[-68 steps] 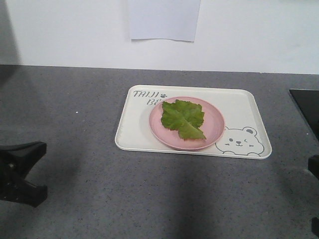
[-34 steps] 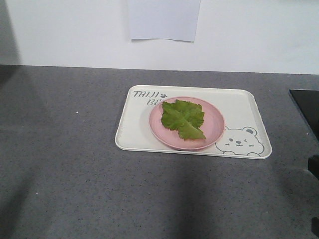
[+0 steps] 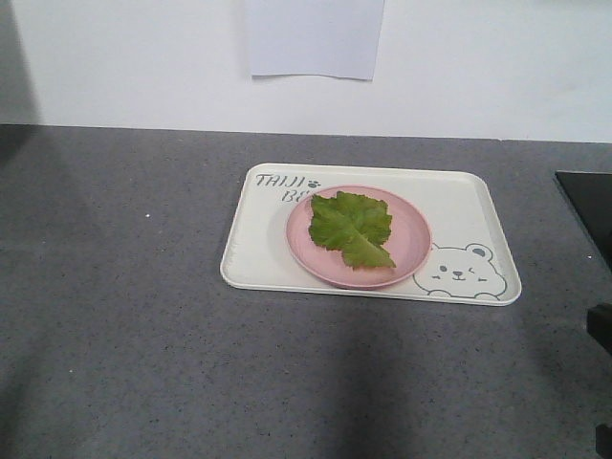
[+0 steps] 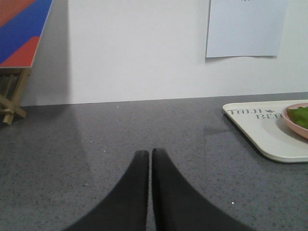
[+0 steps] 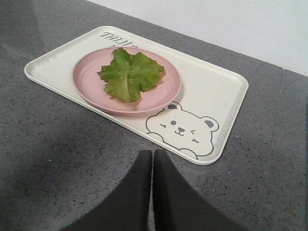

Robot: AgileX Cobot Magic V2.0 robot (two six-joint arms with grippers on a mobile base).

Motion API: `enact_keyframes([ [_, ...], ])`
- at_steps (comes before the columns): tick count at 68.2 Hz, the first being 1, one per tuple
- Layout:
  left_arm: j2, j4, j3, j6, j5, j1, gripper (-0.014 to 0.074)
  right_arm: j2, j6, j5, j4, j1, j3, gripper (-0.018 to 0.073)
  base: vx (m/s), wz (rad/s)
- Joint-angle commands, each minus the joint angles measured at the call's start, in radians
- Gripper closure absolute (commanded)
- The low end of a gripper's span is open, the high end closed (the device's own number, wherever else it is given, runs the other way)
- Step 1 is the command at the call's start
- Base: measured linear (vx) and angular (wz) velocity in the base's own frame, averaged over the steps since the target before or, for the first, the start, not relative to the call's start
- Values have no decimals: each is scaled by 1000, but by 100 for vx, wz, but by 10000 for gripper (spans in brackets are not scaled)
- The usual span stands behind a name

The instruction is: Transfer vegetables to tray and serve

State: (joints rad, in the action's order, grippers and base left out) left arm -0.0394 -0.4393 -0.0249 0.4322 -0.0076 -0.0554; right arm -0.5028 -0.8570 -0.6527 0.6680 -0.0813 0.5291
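**Lettuce on the pink plate, both hands closed and empty**

The lettuce leaf [image 3: 351, 228] lay flat on the round pink plate [image 3: 411, 239], and the plate sat on the cream tray [image 3: 469, 206] — between the grey lettering at one end and the winking bear drawing [image 3: 464, 271] at the other. The tray rested on the grey speckled tabletop [image 3: 124, 287], near a white wall with a sheet of paper [image 3: 314, 36] stuck to it.

The left hand [image 4: 151, 159] hovered over bare tabletop, its fingers pressed together and holding nothing, the tray off to its right. The right hand [image 5: 153, 159] was likewise closed and empty — held well above the table, off to the right of the tray.
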Motion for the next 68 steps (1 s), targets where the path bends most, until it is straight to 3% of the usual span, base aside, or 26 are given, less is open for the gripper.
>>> enact_keyframes([
  [1, -3, -4, -27, 0, -57, 6, 602, -3, -7, 46, 29, 0, 27, 562, 0, 0],
  [20, -4, 12, -27, -54, -48, 6, 602, -3, -5, 47, 29, 0, 27, 562, 0, 0],
  [23, -3, 50, -27, -91, -48, 6, 602, -3, -5, 47, 29, 0, 27, 562, 0, 0],
  [27, -3, 158, -27, -181, -47, 6, 602, -3, -5, 47, 29, 0, 27, 562, 0, 0],
  [35, -3, 356, -27, -404, -48, 6, 602, -3, -5, 47, 29, 0, 27, 562, 0, 0],
  [42, -3, 445, -28, -521, -48, 6, 602, -3, -5, 47, 29, 0, 27, 562, 0, 0],
  [68, 66, 449, -28, -523, 35, 6, 602, -3, -5, 37, 29, 0, 27, 562, 0, 0],
])
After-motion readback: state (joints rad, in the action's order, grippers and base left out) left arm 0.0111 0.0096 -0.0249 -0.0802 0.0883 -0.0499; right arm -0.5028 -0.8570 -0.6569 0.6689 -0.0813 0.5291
